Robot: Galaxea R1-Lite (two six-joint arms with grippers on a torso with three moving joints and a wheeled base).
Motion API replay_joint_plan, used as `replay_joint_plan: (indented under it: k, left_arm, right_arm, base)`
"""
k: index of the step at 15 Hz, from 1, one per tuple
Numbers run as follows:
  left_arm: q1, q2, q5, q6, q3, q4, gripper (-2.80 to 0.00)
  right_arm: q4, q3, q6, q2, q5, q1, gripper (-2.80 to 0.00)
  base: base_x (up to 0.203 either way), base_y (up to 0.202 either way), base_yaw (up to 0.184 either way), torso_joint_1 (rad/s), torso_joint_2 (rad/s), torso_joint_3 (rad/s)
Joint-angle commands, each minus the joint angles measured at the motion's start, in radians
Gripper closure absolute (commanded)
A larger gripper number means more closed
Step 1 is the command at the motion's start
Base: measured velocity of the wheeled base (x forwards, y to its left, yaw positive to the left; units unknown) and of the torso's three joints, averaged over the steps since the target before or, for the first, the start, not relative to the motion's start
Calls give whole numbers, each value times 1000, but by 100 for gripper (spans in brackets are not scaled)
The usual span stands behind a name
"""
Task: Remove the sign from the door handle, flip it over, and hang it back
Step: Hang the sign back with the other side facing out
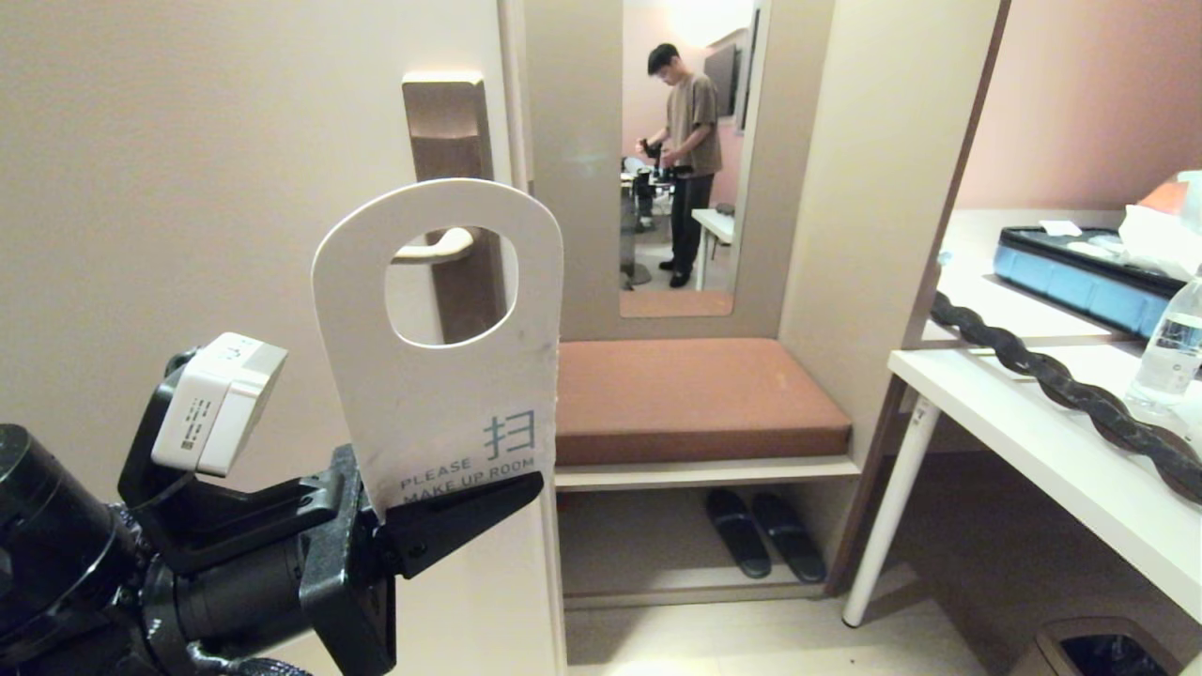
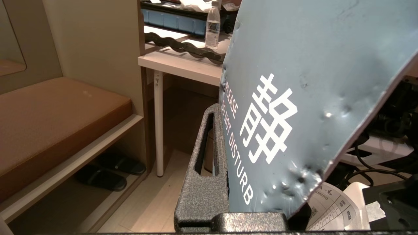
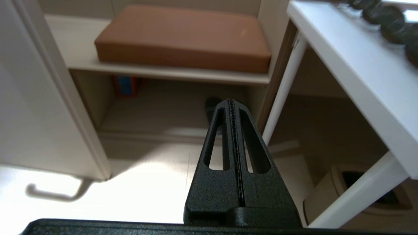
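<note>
Left claw (image 1: 441, 512) is pinching the sign (image 1: 441, 376) by its bottom edge, white side facing us, so next it needs lining the hole up over the door handle (image 1: 437, 249); right claw (image 3: 232, 107) is closed and empty.

The sign (image 1: 441, 376), centre-left of the head view, shows its white side, printed "PLEASE MAKE UP ROOM" in blue-grey with the character 扫 just above. In the left wrist view its blue-grey side (image 2: 294, 98) reads "PLEASE DO NOT DISTURB" in white beside a large 静.

Brown bench cushion (image 1: 695, 399) — slippers (image 1: 765, 532) underneath
</note>
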Motion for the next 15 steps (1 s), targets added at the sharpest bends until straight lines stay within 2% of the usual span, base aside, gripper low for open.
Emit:
replay_joint_plan:
  k: [1,4,12,15]
  left_arm:
    - [2,-1,-1,-2,3,-6,0]
    - [2,-4,-1,-3,4,-7,0]
    - [3,-2,5,-2,-3,-7,0]
    - [50,6,16,0,-30,-7,0]
  right_arm:
    - [0,0,0,-77,0,-7,0]
    - [0,0,1,-146,0,-9,0]
    - [0,0,6,-150,0,-11,0]
    - [0,0,6,-150,0,-11,0]
  base:
    - [0,0,0,0,0,0]
    - [0,0,0,0,0,0]
    - [0,0,0,0,0,0]
    - [0,0,0,0,0,0]
